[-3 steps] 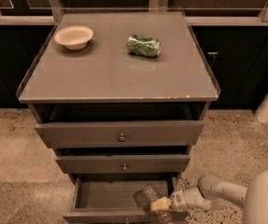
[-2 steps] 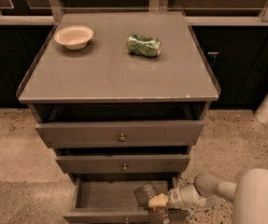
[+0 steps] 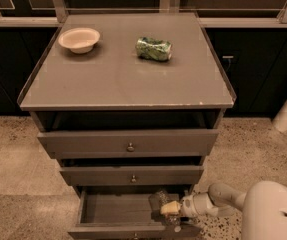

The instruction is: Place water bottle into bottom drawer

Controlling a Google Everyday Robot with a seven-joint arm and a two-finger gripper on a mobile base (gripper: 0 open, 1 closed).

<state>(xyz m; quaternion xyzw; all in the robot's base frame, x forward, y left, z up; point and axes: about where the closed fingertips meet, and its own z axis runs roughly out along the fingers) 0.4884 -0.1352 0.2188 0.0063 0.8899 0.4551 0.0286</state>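
Jaws are clamped on the bottle. The gripper (image 3: 169, 208) sits low at the right side of the open bottom drawer (image 3: 114, 209), reaching in from the arm (image 3: 224, 198) at the right. In the single camera view, the water bottle (image 3: 158, 201) is right at the gripper's tip. It lies within the drawer's outline near the right wall, and I cannot tell whether its base rests on the drawer floor or hangs just above it. The step in hand looks like the set-down and release, near the end of the task. To do it well, the bottle should be lowered until the floor bears it before it is let go. It should be kept off the right wall and the front rim. The gripper should then leave upward and to the right without brushing the bottle or the middle drawer (image 3: 131, 175) just above. The bowl (image 3: 79, 39) and green can (image 3: 154, 49) on the cabinet top (image 3: 118, 81) are well apart from the work.
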